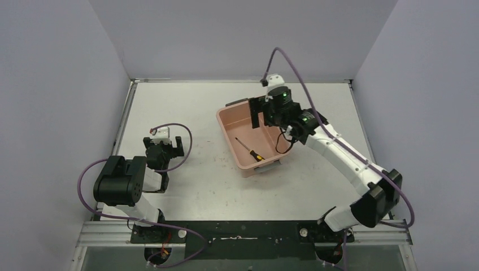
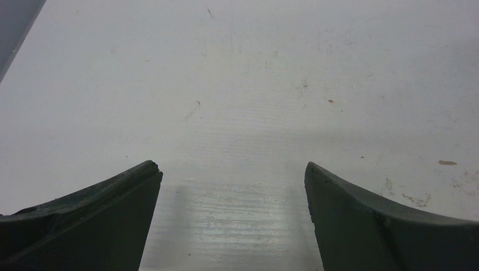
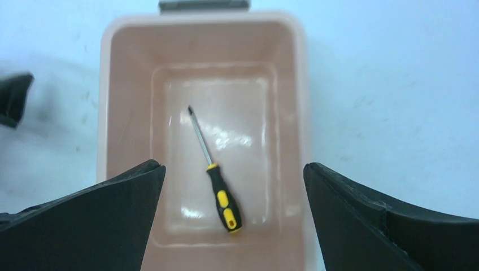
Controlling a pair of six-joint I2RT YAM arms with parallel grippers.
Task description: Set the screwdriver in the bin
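Note:
The screwdriver (image 3: 217, 186), thin dark shaft with a black-and-yellow handle, lies flat on the floor of the salmon-pink bin (image 3: 104, 113). From above, the screwdriver (image 1: 249, 149) rests slanted in the bin (image 1: 230, 141) near its front end. My right gripper (image 3: 233, 169) hovers over the bin, open, nothing between its fingers; in the top view this gripper (image 1: 264, 116) is above the bin's far end. My left gripper (image 1: 164, 142) stands open at the left, low over the bare table; its wrist view shows the gripper (image 2: 233, 169) holding nothing.
The bin has a grey handle (image 3: 203, 5) at each short end, one near the front (image 1: 265, 167). White walls enclose the table on three sides. A purple cable (image 1: 294, 68) arcs over the right arm. Small specks (image 2: 446, 162) dot the tabletop.

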